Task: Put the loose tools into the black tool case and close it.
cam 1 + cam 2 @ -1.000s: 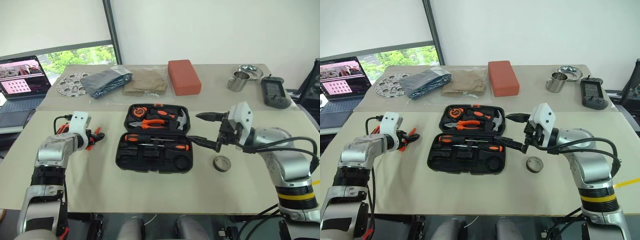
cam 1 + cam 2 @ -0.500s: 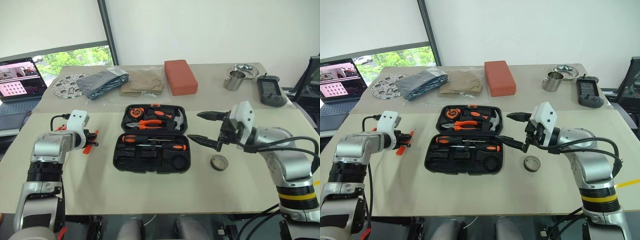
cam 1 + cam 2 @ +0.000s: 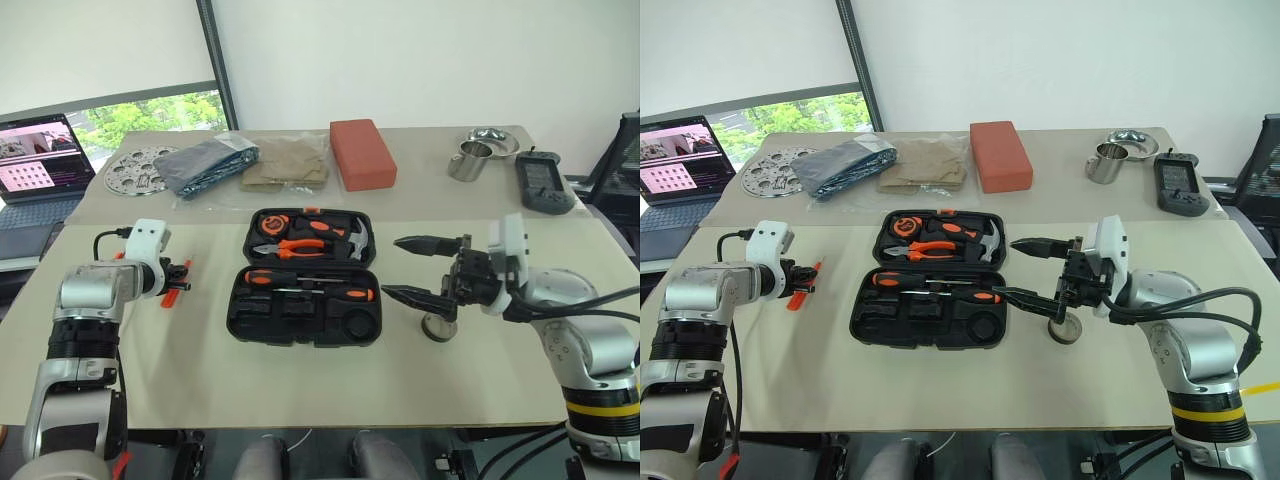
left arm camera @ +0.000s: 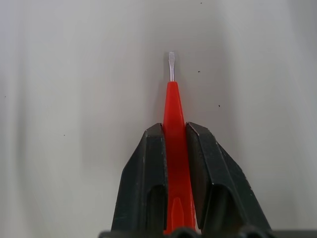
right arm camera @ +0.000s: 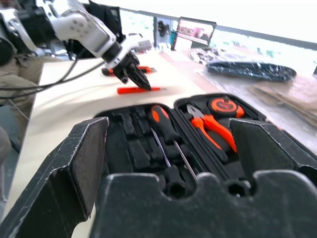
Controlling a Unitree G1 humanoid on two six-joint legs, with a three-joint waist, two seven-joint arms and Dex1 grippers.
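While the small orange screwdriver (image 4: 175, 148) is clamped between its fingers, the left claw (image 3: 180, 278) is held low over the bench (image 3: 300, 380), left of the black tool case (image 3: 306, 290). The right claw (image 3: 418, 268) is spread wide, pointed sideways at the open case, above the grey tape roll (image 3: 1065, 331).

Head stereo looks down over table (image 3: 300, 380); wrist cams close; all share tool case (image 3: 305, 320)

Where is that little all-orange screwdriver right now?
The small orange screwdriver is clamped in the left gripper, over the table to the left of the open black tool case.
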